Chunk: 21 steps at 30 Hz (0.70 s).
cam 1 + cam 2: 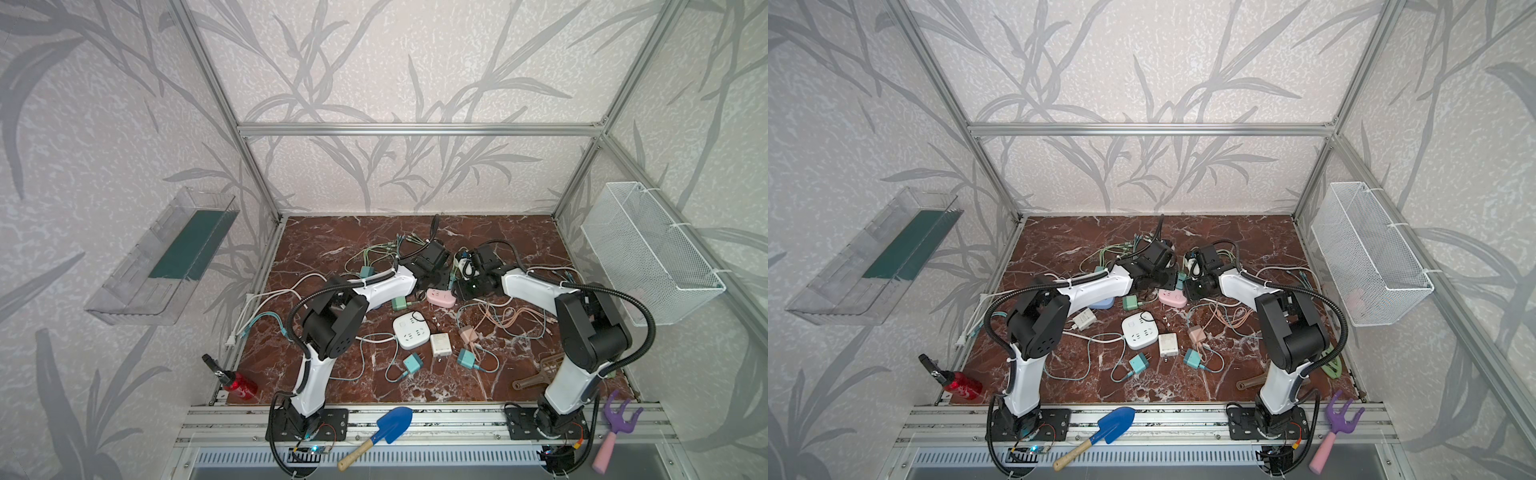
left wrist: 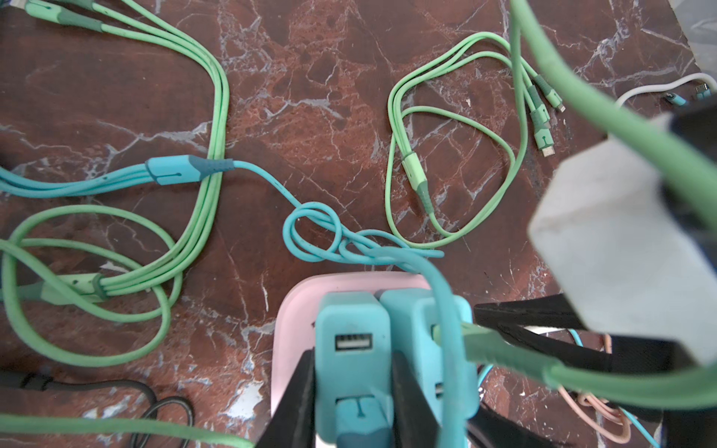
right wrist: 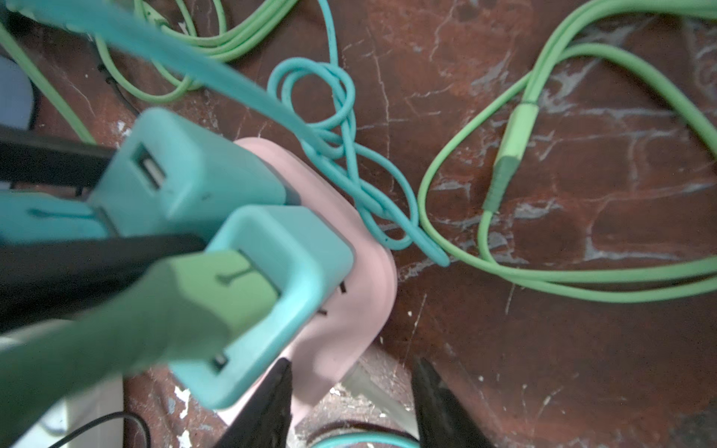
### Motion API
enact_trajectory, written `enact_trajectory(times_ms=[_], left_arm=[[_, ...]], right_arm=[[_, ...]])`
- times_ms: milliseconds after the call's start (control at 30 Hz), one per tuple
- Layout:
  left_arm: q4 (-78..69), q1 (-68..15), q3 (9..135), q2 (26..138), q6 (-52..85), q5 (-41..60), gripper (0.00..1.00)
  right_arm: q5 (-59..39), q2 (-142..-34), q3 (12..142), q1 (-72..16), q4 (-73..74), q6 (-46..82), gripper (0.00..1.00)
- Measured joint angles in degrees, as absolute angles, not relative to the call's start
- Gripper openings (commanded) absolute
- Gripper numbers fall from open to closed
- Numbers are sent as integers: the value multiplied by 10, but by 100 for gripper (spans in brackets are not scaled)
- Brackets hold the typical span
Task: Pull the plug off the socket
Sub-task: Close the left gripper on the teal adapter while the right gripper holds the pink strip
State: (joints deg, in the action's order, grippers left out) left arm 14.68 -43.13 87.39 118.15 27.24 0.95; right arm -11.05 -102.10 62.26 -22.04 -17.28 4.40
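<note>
While the left gripper [image 2: 353,362] stands closed on a teal plug [image 2: 349,322], with its black fingers [image 2: 297,388] flat against the plug's two sides, that plug stands on the face of the pink socket [image 2: 295,310]. Whether its pins are fully in cannot be told. A second teal plug [image 2: 421,314] sits just beside it on the same socket, with a green cable [image 2: 504,357] in its port. The right gripper [image 3: 353,362] is partly open. The end of the socket lies between its fingers, one finger [image 3: 271,403] against the pink edge and the other apart from it.

In both top views the socket [image 1: 441,298] [image 1: 1172,298] lies near the middle of the marble table [image 1: 519,232], below the two wrists and well away from every table edge. At its 9 o'clock a green adapter [image 1: 400,302] lies just beside it. A white power strip [image 1: 411,330] lies at 7 o'clock and loops of pink cable [image 1: 494,318] at 4 o'clock. Green cables [image 1: 405,240] crowd the 11 o'clock side. The two black wrists and grippers take up the space from 12 to 2 o'clock.
</note>
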Motion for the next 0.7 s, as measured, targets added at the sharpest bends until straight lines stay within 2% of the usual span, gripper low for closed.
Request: enact_trajectory(times_ms=[700], left_arm=[[175, -459, 888, 1181, 273, -33, 10]], right_arm=[[-104, -1043, 668, -220, -246, 1, 51]])
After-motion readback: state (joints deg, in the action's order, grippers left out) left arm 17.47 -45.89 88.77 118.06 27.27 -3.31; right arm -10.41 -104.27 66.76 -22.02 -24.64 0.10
